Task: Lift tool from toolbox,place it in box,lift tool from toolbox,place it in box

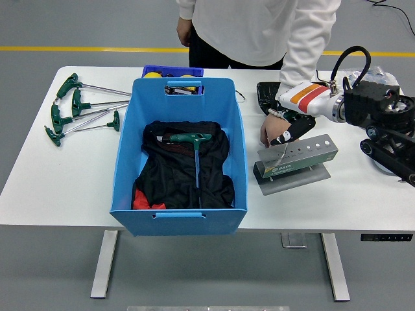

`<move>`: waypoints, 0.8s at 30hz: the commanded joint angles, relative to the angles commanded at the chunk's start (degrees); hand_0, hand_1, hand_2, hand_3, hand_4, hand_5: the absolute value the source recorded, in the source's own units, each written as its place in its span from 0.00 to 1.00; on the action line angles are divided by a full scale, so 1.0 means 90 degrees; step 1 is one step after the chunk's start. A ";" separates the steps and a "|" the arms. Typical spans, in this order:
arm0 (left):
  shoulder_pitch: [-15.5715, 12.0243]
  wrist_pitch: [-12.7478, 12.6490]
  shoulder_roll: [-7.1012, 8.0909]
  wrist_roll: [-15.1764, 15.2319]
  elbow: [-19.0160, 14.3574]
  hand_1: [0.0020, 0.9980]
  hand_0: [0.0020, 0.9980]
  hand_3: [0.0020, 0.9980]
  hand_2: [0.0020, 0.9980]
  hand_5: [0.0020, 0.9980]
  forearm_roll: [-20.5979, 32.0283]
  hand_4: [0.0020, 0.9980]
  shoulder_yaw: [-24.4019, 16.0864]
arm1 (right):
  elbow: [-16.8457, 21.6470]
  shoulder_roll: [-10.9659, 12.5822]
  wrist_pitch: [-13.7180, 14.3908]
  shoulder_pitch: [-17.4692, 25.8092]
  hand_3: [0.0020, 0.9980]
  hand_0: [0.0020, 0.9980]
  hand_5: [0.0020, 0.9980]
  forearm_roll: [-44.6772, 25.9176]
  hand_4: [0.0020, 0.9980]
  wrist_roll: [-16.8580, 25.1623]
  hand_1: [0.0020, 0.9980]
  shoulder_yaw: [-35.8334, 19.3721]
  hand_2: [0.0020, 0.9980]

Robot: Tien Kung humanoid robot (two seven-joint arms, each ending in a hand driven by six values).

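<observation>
The right hand (293,128) was closed on a tool (281,153), its shaft just lifting from the grey toolbox (296,159) at four o'clock on the bench (65,175). A person's hand (270,131) steadied that toolbox. I judged a straight upward pull best, before swinging towards the blue box (178,152) at nine o'clock of the toolbox.

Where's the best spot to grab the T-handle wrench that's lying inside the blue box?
Grip the green crossbar handle of the T-handle wrench, coming straight down from above. It lies flat on the black cloth, its handle bulkier than the thin shaft, and the blue box walls block side approaches.
</observation>
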State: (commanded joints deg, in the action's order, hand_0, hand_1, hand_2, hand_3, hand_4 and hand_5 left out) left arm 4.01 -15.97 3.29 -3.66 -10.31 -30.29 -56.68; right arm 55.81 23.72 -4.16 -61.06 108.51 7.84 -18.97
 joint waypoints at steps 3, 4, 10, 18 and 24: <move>-0.0012 -0.0004 -0.0001 -0.0010 0.0000 0.73 0.75 0.78 0.81 0.62 -0.0049 0.73 -0.0043 | 0.0169 0.0045 0.0049 -0.0011 0.05 0.00 0.70 -0.0004 0.90 0.0000 0.00 -0.0173 0.04; -0.0015 -0.0006 -0.0002 -0.0013 0.0000 0.73 0.75 0.78 0.81 0.62 -0.0059 0.73 -0.0052 | 0.0213 0.0056 0.0060 -0.0013 0.05 0.00 0.70 -0.0007 0.90 0.0003 0.00 -0.0221 0.04; -0.0025 -0.0006 -0.0003 -0.0024 0.0000 0.73 0.75 0.78 0.81 0.62 -0.0101 0.73 -0.0075 | 0.0529 0.0110 0.0152 0.0001 0.03 0.00 0.69 0.0021 0.88 0.0038 0.00 -0.0635 0.01; 0.0000 0.0011 0.0005 -0.0010 0.0000 0.73 0.75 0.78 0.81 0.61 -0.0025 0.74 0.0003 | 0.0878 0.0132 0.0259 0.0075 0.02 0.00 0.61 0.0092 0.84 0.0039 0.00 -0.1177 0.00; 0.0035 0.0014 -0.0001 0.0015 0.0000 0.73 0.74 0.78 0.81 0.62 0.0082 0.73 0.0080 | 0.1240 0.0098 0.0284 0.0134 0.02 0.00 0.68 0.0086 0.84 0.0015 0.00 -0.1566 0.00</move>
State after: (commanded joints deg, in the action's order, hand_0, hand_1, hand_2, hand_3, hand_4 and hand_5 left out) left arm 4.33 -15.84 3.28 -3.52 -10.31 -29.56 -55.96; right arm 66.97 24.61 -1.60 -59.86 109.28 7.98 -33.06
